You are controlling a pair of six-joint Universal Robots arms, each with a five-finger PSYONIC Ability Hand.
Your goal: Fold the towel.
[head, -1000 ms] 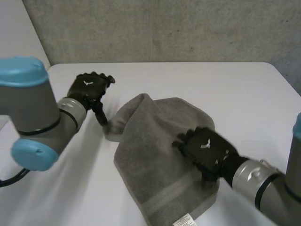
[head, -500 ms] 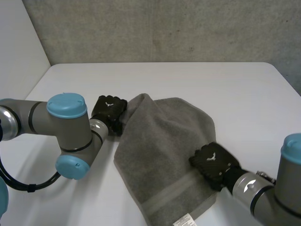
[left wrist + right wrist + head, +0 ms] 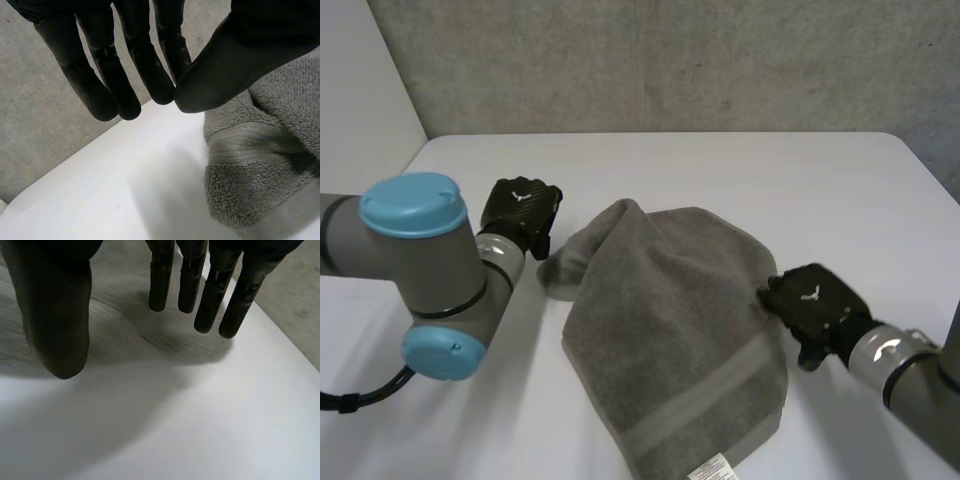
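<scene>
Closest to the camera, the grey towel (image 3: pixel 670 340) lies spread on the white table (image 3: pixel 720 170). A small white label (image 3: pixel 713 468) sits on its near edge. A flat stripe (image 3: pixel 705 395) runs across the towel just above the label.

A little further back, the right hand (image 3: pixel 815 303) is at the right edge of the towel. In the right wrist view, the right hand (image 3: pixel 50 300) is open. Its fingers (image 3: pixel 160 280) hang down straight and its thumb is well apart from them. It holds nothing. The grey patch under the fingertips looks like the towel (image 3: pixel 120 305), but it is hard to tell if they touch it. The bare table (image 3: pixel 200 430) is below the palm.

Further back, the left hand (image 3: pixel 520 208) is just beside the bunched far left corner of the towel. In the left wrist view, the left hand (image 3: pixel 240 60) is closed. Its fingers (image 3: pixel 145 65) are curled, and the thumb tip comes right up to one fingertip with nothing between them. The rolled-up corner of the towel (image 3: pixel 260 165) lies beside the thumb, on the table (image 3: pixel 125 200).

Farthest back is a grey wall (image 3: pixel 670 60)
</scene>
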